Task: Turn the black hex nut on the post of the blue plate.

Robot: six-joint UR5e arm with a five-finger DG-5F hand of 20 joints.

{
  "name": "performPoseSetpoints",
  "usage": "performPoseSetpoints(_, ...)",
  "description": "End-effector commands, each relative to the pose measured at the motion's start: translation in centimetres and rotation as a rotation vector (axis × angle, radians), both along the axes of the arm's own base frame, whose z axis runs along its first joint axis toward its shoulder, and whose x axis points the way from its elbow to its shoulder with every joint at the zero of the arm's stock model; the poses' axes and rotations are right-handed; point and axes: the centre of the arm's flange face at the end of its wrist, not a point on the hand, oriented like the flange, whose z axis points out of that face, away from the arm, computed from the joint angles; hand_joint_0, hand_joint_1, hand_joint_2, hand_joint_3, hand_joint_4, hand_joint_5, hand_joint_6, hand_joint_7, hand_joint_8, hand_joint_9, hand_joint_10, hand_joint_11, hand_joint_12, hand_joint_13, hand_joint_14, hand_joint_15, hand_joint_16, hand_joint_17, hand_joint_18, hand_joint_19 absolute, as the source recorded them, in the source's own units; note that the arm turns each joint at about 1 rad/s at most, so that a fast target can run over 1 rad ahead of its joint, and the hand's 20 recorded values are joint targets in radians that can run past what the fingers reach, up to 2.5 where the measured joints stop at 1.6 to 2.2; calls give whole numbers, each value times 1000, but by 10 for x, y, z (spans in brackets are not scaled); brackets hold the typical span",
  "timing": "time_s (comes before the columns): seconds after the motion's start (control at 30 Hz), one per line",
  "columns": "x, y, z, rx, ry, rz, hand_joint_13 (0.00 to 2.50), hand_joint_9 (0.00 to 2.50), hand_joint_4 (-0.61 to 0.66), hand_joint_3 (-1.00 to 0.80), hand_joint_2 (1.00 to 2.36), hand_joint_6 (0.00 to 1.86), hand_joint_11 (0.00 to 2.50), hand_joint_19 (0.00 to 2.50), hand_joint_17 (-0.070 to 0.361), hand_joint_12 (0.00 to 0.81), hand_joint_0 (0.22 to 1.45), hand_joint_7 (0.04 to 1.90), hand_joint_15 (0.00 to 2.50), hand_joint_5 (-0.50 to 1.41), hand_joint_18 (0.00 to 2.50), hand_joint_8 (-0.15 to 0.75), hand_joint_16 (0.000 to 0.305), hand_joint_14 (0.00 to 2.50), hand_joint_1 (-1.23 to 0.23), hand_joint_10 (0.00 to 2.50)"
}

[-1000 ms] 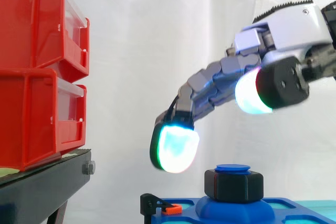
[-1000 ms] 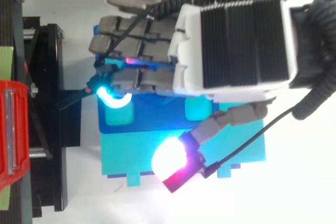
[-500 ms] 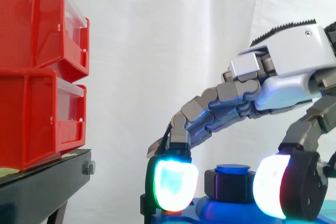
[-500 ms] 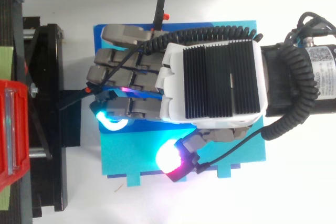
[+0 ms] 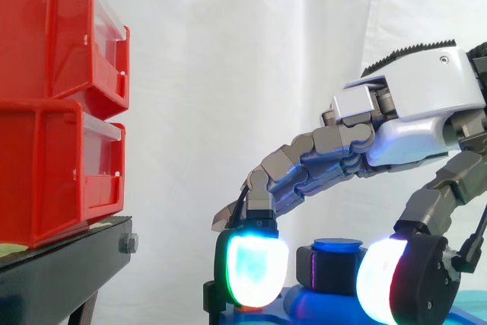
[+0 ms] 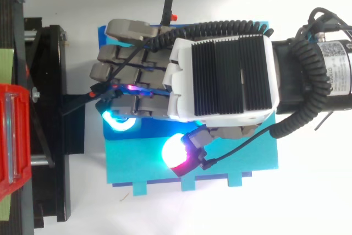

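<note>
Because turning needs a wrap-round grip, arched over black hex nut (image 5: 338,270) beneath hand (image 5: 426,104); cannot tell if clamped.

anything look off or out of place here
Nothing stands out. The black hex nut sits level on the post of the blue plate, the hand hangs over it, and the red bins sit stacked on the black stand.
</note>
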Motion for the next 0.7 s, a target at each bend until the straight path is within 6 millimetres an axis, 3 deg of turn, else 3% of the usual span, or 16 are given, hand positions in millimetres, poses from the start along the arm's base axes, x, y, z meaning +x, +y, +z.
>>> performPoseSetpoints(0.0, -1, -6, 0, 2, 1, 4, 54, 236, 148, -500, 1000, 502, 0, 0, 118, 339, 573, 943, 0, -217, 0, 203, 52, 0, -818, 0)
performPoseSetpoints(0.67, -4, -31, -1, -17, -3, 3, 69, 232, 142, -500, 1000, 502, 0, 0, 118, 338, 584, 993, 0, -214, 0, 204, 52, 0, -828, 0)
